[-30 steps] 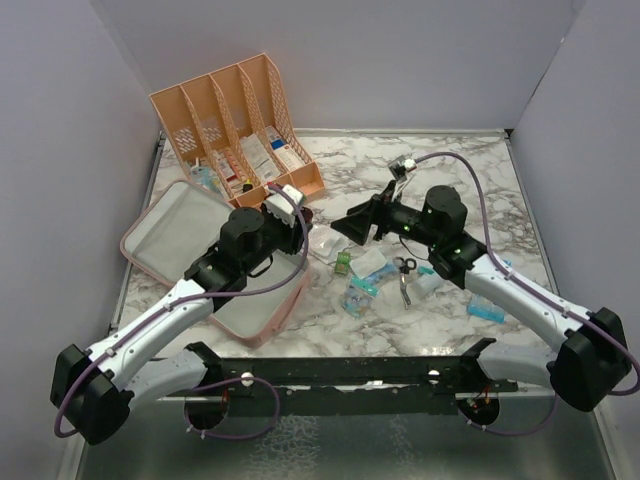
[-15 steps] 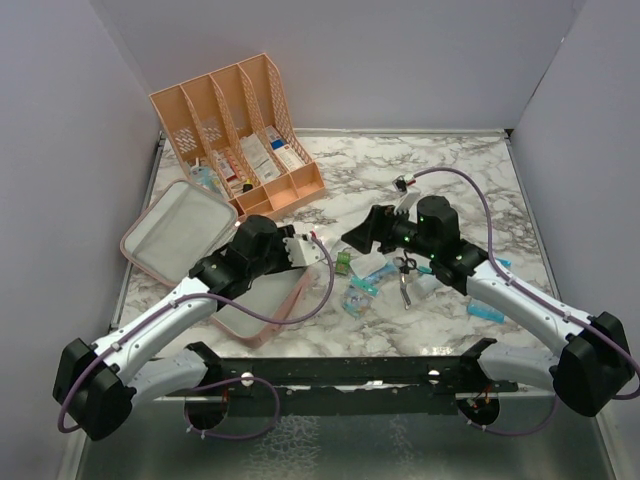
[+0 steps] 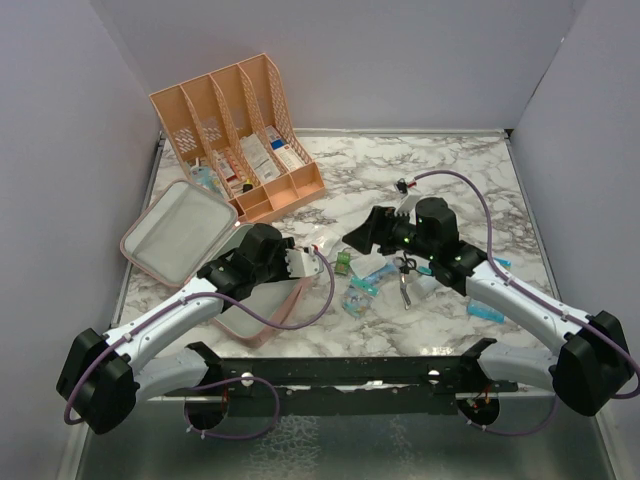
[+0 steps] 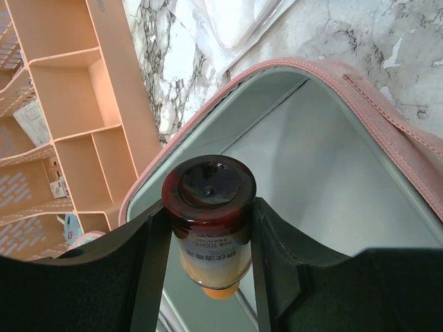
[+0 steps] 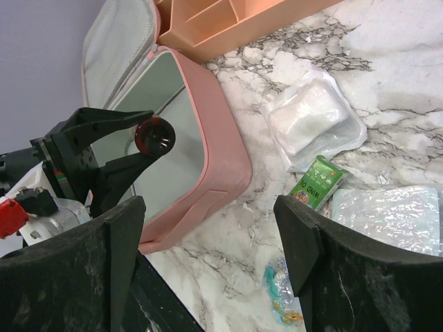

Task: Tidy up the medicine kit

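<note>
The medicine kit [image 3: 175, 225] lies open on the left part of the marble table [image 3: 450, 170]. Its lid is turned back toward the left wall and its deep half is nearer to the arms, close to the peach organizer [image 3: 235, 130]. The left gripper [image 4: 210, 235] hangs over the deep half and pinches a small brown bottle [image 4: 209, 190] between its two fingers (the label is partly hidden, so I read only a little print). The bottle is above the grey-green lining; whether it touches it, I cannot tell. The right gripper [image 5: 208, 207] has its jaws spread wide, with nothing between them. It hovers above the table beside the kit's pink wall, near a small green box [image 5: 317, 181] and a clear packet [image 5: 311, 121].
</note>
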Tool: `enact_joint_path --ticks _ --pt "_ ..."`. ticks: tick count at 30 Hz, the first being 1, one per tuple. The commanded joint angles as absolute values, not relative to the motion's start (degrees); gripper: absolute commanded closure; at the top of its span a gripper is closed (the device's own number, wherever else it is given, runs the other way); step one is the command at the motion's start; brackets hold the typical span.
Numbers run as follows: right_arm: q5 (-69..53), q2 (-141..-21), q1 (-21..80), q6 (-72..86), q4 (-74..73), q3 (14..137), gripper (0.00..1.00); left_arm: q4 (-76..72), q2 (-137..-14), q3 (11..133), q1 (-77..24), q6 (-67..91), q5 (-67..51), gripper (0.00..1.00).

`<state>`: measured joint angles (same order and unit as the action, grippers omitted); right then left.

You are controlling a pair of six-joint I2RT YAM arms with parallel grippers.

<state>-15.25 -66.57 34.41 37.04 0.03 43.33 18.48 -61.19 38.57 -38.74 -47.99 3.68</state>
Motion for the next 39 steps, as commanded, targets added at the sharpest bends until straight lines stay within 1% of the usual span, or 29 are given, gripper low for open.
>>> enact_joint_path --ticks 1,5,11,18,25,26,27,28,29,32,34,36,39 --pt "-14.2 -66.8 34.4 37.7 -0.1 42.7 0.23 18.0 -60.5 38.7 -38.9 -46.3 4.7 0.57" --pt "-13.9 -66.2 34.4 37.9 -0.4 42.1 0.23 21.3 -62.3 38.6 -38.9 -47.4 4.5 0.56" --pt "-13.7 -65.5 34.4 38.7 -0.4 40.7 0.23 19.6 -64.0 36.8 -39.3 -49.3 4.2 0.55" --pt "-14.2 -65.7 34.4 39.4 -0.3 40.2 0.24 18.8 -70.7 40.7 -40.7 -50.3 2.4 0.54" --pt "-14.1 -64.9 34.4 39.1 -1.3 40.3 0.24 17.9 -69.0 39.0 -43.4 -52.0 1.7 0.54" --pt "-14.2 -65.1 34.4 38.9 -1.4 40.3 0.24 17.2 -68.7 38.6 -43.9 -52.3 2.0 0.53" --pt "-14.3 -65.3 34.4 38.8 -1.5 40.5 0.24 16.3 -68.4 38.3 -44.3 -51.7 2.8 0.46" --pt "-14.4 -65.5 34.4 38.7 -1.7 40.8 0.24 15.4 -68.3 38.1 -44.5 -50.7 4.4 0.36" --pt "-14.5 -65.7 34.4 38.7 -1.8 41.0 0.24 14.8 -68.2 38.2 -44.5 -49.5 5.7 0.30" --pt "-14.8 -65.8 34.4 39.2 -1.6 41.2 0.24 14.7 -66.7 38.7 -44.5 -46.6 6.8 0.20" --pt "-15.0 -65.7 34.4 39.7 -1.3 41.1 0.24 15.5 -64.6 39.0 -44.5 -44.0 6.5 0.17" --pt "-15.2 -65.7 34.4 39.9 -1.2 41.1 0.24 17.6 -62.8 40.4 -44.5 -40.8 6.2 0.16" --pt "-15.2 -65.9 34.5 40.2 -1.3 41.6 0.24 17.6 -60.6 43.3 -44.5 -31.1 11.3 0.16"
